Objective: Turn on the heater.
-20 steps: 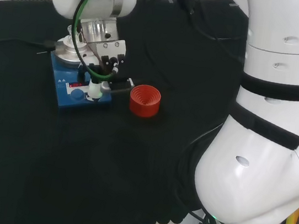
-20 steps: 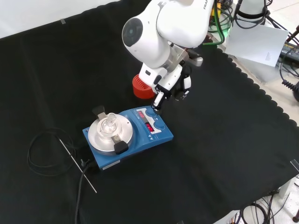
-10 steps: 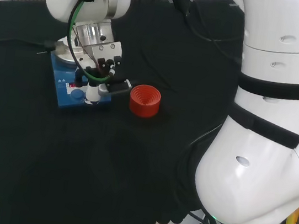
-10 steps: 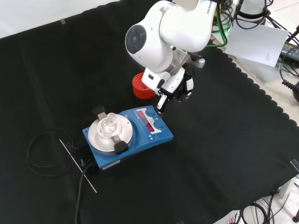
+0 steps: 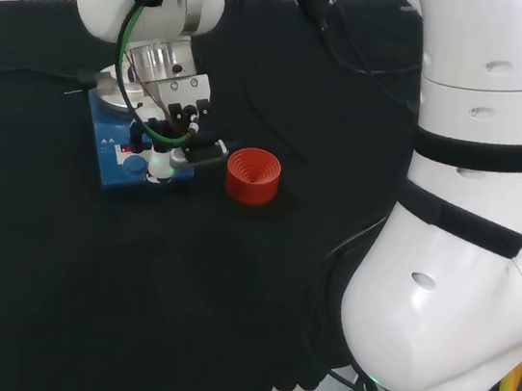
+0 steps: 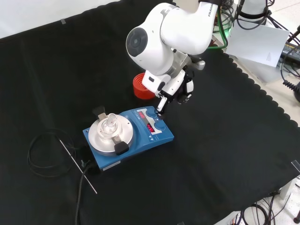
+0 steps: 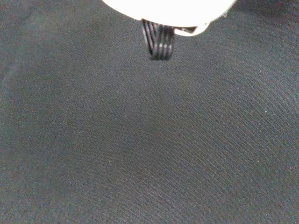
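The heater (image 6: 159, 136) is a blue hotplate with a round silver top, a red lit display and blue knobs on its panel; in the head view the heater (image 5: 111, 157) lies under the arm's wrist. The hand (image 6: 180, 88) hangs over the panel's far corner. One straight finger (image 6: 161, 104) points down beside the knobs; I cannot tell whether it touches. In the head view that fingertip (image 5: 156, 171) sits at the panel's right end on the hand (image 5: 180, 136), with another digit sticking out to the right. The wrist view has a blurred white part of the hand (image 7: 168, 9) above black cloth.
A red ribbed ring stand (image 5: 252, 175) stands just right of the heater in the head view, behind the hand as the stand (image 6: 139, 87) in the front view. A small clear glass piece (image 6: 110, 123) sits on the silver plate. A coiled black cable (image 6: 42, 154) and thin rod (image 6: 78, 167) lie left.
The arm has leaned slightly left in the head view, and the pointing finger has shifted a little along the panel's corner. The heater and the red stand have not moved.
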Controlling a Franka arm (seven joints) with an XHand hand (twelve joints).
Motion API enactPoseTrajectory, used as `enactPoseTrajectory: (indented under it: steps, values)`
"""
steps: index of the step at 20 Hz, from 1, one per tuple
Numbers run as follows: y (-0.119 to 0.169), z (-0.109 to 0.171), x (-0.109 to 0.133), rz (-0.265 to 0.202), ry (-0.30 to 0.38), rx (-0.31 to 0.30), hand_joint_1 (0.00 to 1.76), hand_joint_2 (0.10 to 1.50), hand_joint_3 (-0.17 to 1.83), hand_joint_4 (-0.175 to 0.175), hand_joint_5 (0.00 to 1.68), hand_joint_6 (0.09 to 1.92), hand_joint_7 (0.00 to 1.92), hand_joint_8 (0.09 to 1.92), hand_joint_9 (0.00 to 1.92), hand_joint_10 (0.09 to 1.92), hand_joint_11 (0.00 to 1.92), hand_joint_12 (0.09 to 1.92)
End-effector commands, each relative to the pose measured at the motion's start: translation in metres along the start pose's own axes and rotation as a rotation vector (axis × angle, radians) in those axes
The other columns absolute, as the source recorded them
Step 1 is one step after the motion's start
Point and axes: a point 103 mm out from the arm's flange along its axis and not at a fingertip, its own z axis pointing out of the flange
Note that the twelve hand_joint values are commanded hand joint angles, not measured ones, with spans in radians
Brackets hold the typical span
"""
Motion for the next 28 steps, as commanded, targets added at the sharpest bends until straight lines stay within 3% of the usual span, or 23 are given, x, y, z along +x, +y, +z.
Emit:
enactPoseTrajectory:
  steps: [1,28]
  values:
    - [0.0056,0.0011,-0.0011,-0.002,-0.005,0.008,1.4,0.67,1.04,-0.05,0.28,0.65,1.49,1.47,1.58,1.36,1.14,1.29]
    - [0.0147,0.0101,-0.006,-0.002,-0.011,0.019,1.4,0.66,1.05,-0.05,0.28,0.65,1.49,1.47,1.58,1.36,1.14,1.29]
